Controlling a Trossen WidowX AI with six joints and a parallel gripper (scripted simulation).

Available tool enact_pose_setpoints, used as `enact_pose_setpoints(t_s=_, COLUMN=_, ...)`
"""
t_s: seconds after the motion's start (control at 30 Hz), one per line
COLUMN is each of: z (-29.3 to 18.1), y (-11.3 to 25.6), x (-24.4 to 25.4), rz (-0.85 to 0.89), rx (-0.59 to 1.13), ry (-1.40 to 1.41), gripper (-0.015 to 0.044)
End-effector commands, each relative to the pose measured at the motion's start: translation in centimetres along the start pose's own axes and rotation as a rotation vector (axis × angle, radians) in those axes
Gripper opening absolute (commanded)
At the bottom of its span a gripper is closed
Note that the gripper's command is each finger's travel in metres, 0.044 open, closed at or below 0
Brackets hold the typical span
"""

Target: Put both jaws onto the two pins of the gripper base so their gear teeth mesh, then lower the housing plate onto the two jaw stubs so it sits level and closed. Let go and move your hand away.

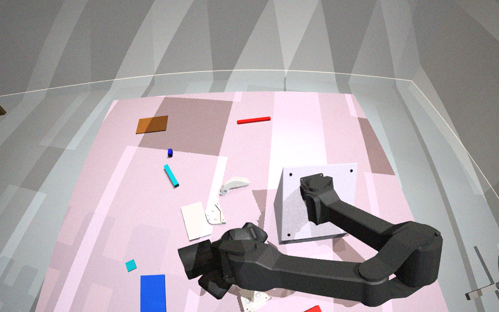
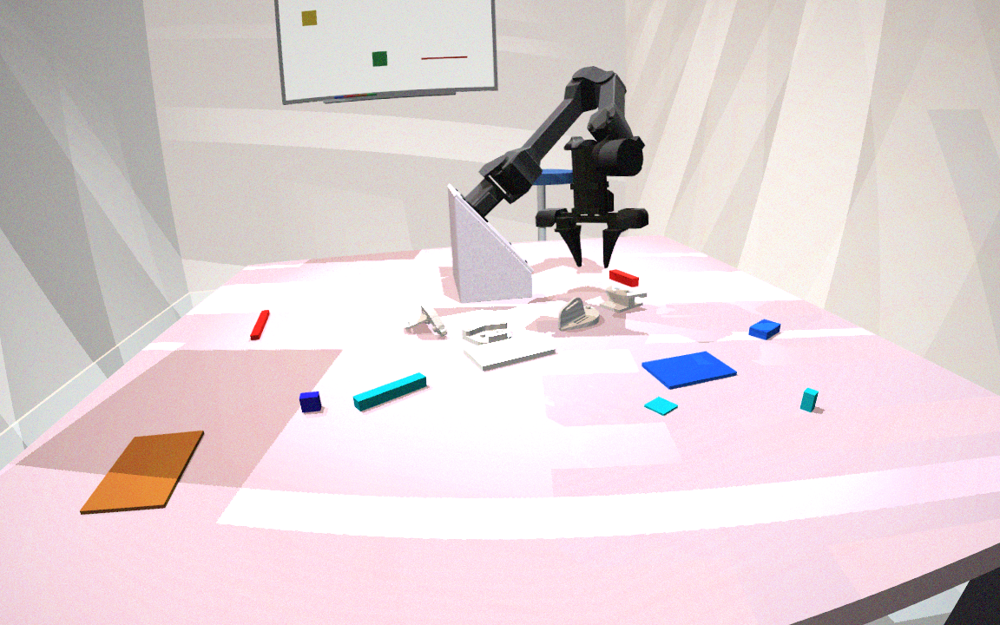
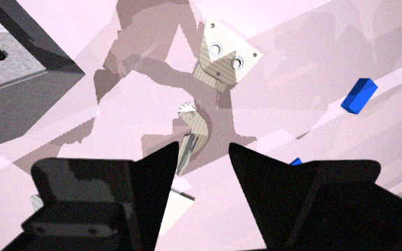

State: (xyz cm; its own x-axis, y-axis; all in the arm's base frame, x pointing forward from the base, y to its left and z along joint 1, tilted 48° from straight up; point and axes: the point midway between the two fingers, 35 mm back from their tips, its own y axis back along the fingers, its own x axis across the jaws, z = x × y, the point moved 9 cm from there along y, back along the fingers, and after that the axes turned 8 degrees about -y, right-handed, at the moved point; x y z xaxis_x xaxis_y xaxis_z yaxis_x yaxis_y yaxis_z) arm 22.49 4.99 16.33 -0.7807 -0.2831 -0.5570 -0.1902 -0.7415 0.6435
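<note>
My gripper (image 2: 593, 266) (image 3: 204, 146) is part open and empty, pointing down, with its fingertips above the table parts. One pale toothed jaw (image 2: 588, 317) (image 3: 199, 125) lies below, nearer the left finger in the wrist view. The other jaw (image 1: 235, 185) (image 2: 431, 321) lies apart from it. A pale part with two round ringed features, which looks like the gripper base (image 1: 254, 299) (image 2: 624, 298) (image 3: 227, 57), stands beyond the near jaw. A thin pale part with a raised rim, which looks like the housing plate (image 1: 214, 215) (image 2: 480, 334), lies apart. The arm hides the fingertips in the top view.
A white slab (image 1: 196, 222) (image 2: 509, 356) lies beside the housing plate. The arm's sloped mount (image 1: 293, 209) (image 2: 488, 260) stands nearby. A blue block (image 2: 764, 328) (image 3: 359, 95), a blue slab (image 1: 153, 293) (image 2: 688, 370) and a cyan bar (image 1: 171, 175) (image 2: 389, 391) lie around.
</note>
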Motion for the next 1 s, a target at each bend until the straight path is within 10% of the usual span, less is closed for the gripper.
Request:
enact_pose_setpoints(t_s=0.0, z=0.0, y=0.0, x=0.0, rz=0.0, rx=0.0, ry=0.0, gripper=0.0125)
enact_pose_setpoints(t_s=0.17, z=0.0, y=0.0, x=0.0, rz=0.0, rx=0.0, ry=0.0, gripper=0.0)
enact_pose_setpoints(t_s=0.6, z=0.0, y=0.0, x=0.0, rz=0.0, rx=0.0, ry=0.0, gripper=0.0)
enact_pose_setpoints(t_s=0.97, z=-0.25, y=0.01, x=-0.08, rz=0.004, rx=0.0, ry=-0.203, gripper=0.0289)
